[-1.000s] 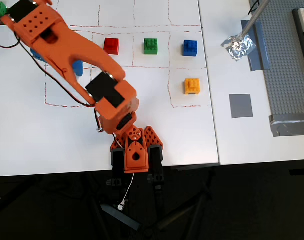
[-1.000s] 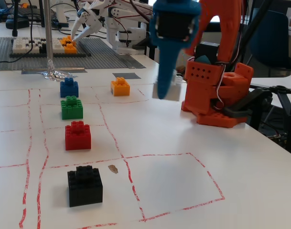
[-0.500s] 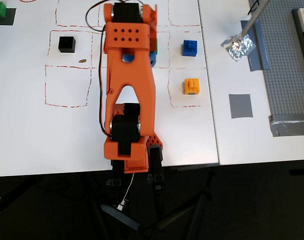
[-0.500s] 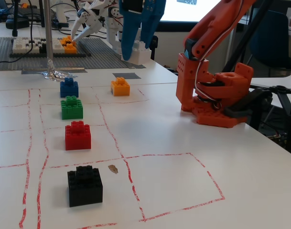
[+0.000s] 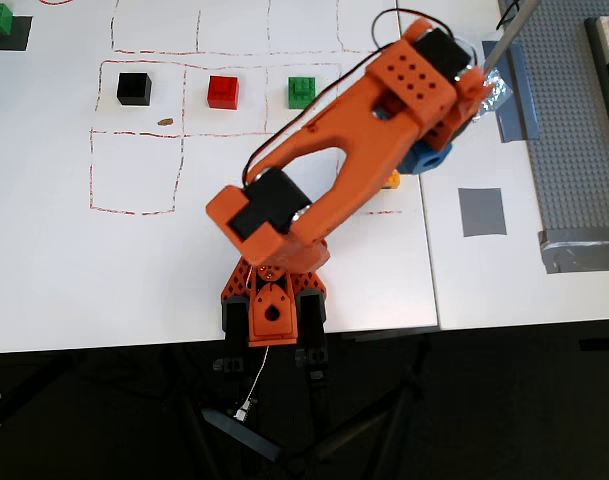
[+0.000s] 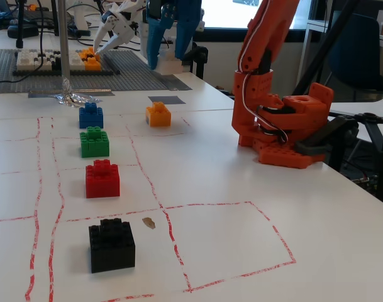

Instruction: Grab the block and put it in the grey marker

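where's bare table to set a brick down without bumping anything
The red-outlined cell right of the black brick is empty, and so is the grey marker. It is crowded along the row of black, red, green and blue bricks and around the arm's base.

Overhead view straight down; low fixed view along table (image 6: 342,207), shared brick row.

black brick (image 6: 112,245), red (image 6: 102,178), green (image 6: 94,142), blue (image 6: 90,116) – one row; orange-yellow brick (image 6: 158,114) apart.
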### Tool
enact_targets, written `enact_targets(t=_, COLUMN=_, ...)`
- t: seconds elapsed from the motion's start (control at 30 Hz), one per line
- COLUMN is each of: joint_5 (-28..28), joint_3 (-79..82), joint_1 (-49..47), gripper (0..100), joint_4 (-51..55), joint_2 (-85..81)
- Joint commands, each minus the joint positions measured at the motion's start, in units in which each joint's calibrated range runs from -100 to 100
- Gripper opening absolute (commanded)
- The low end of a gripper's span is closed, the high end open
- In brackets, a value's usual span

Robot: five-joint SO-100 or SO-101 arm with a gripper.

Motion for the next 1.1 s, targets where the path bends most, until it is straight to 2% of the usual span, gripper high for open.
enact_targets(t=0.0, joint_5=1.86, joint_3=-10.42, joint_1=6.42, gripper=0, joint_4=-3.92, joint_2=4.70)
enact_targets(t=0.47, joint_5=3.57, joint_3=-35.63, joint_1=20.80, gripper=0, joint_4=-8.50, joint_2=32.10)
enact_targets(t=1.07, joint_5=3.27, joint_3=-48.23, joint_1=25.13, gripper=1, joint_4=-11.43, joint_2=47.95)
